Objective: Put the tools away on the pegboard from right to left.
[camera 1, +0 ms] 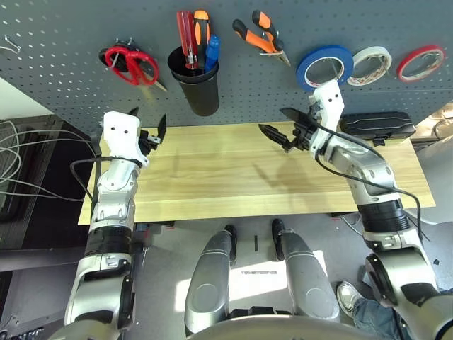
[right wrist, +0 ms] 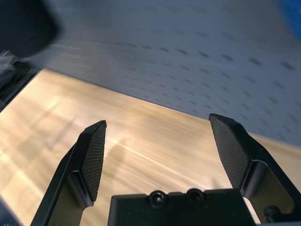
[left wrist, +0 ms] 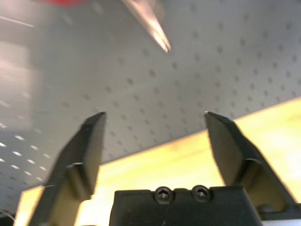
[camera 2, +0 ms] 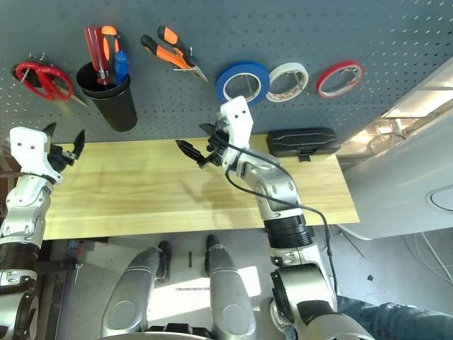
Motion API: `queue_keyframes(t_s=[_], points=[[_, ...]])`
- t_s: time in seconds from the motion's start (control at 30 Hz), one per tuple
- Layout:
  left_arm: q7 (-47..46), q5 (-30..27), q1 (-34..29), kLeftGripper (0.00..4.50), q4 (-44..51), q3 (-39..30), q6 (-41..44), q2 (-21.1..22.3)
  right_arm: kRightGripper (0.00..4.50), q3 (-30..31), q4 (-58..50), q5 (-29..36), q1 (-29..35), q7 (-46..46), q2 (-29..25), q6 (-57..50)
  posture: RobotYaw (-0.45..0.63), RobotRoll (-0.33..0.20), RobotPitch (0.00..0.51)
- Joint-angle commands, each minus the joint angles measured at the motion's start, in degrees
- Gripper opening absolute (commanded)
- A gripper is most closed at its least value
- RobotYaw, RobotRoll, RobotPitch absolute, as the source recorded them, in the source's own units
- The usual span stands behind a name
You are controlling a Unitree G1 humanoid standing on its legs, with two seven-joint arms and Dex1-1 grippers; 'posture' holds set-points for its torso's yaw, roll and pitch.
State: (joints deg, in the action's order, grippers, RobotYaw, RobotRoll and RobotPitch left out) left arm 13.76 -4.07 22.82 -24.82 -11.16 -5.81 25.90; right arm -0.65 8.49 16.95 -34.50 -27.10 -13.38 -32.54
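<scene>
All four tools hang on the pegboard (camera 1: 64, 28): the blue tape roll (camera 1: 325, 68) on its hook, the orange-and-black pliers (camera 1: 259, 34) beside it, the blue-handled screwdriver (camera 1: 211, 51) in the black cup (camera 1: 196, 83), and the red-handled scissors (camera 1: 129, 64) farthest left. The left gripper (camera 1: 148, 128) and right gripper (camera 1: 282, 127) both stand spread wide and empty above the bare tabletop (camera 1: 233, 170). By my reading the task is finished, so nothing remains but drawing the arms clear.

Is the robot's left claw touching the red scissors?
Apart. Left eye view shows the left gripper open below the red scissors, bare pegboard between them.
</scene>
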Motion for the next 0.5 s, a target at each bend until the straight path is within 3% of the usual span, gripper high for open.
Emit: queue_keyframes(t_s=[0.03, 0.27, 0.5], points=[[1.1, 0.5, -0.4, 4.47, -1.6, 1.2, 2.4, -0.2, 4.50, -3.2, 6.0, -0.4, 1.6, 5.2, 1.2, -1.9, 0.11, 0.000, 0.331], [1.1, 1.1, -0.6, 4.47, -3.0, 3.3, 7.7, -1.4, 4.50, -6.2, 19.4, -4.5, 0.5, 11.1, -1.0, 5.0, 0.12, 0.000, 0.339], [-0.7, 3.3, 2.8, 4.47, -13.0, 5.6, 12.4, -3.7, 4.50, -3.8, 36.5, -11.1, -4.3, 10.4, -4.4, 21.4, 0.12, 0.000, 0.343]])
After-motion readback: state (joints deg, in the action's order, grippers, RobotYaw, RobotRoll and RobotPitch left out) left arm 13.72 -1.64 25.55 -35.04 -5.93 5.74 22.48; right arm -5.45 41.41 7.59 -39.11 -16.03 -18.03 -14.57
